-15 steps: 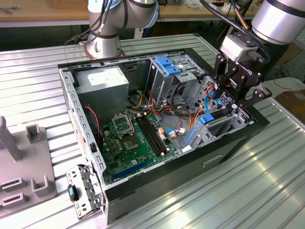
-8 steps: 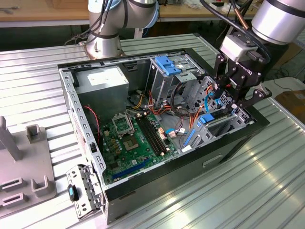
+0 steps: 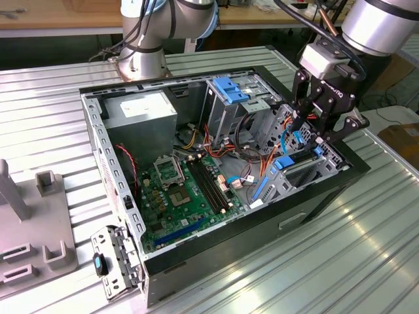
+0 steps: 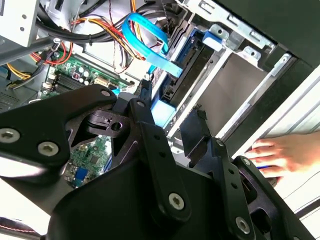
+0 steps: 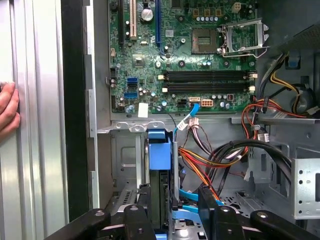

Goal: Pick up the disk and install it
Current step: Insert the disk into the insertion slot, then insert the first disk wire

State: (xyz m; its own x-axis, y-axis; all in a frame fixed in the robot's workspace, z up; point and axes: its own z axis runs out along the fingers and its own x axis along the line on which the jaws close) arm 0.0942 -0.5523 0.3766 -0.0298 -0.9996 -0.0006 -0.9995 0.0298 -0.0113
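Ribbed metal tabletop (image 3: 366,248), open computer case (image 3: 308,209): pincer (image 5: 175,200) released, astride the disk (image 5: 158,152).
Judged rigid, dense, shock-sensitive; best held by its blue-framed edges.

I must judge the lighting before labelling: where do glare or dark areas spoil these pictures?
Glare on the ribbed table at the exterior view's right; second wrist view: washed-out white around the hand, dark gripper in front; first wrist view: motherboard evenly lit.

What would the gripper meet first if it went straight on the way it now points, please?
Most likely the disk, whose blue carrier rail stands on edge in the drive bay directly ahead of the gripper. Depth is unclear, so they may be touching.
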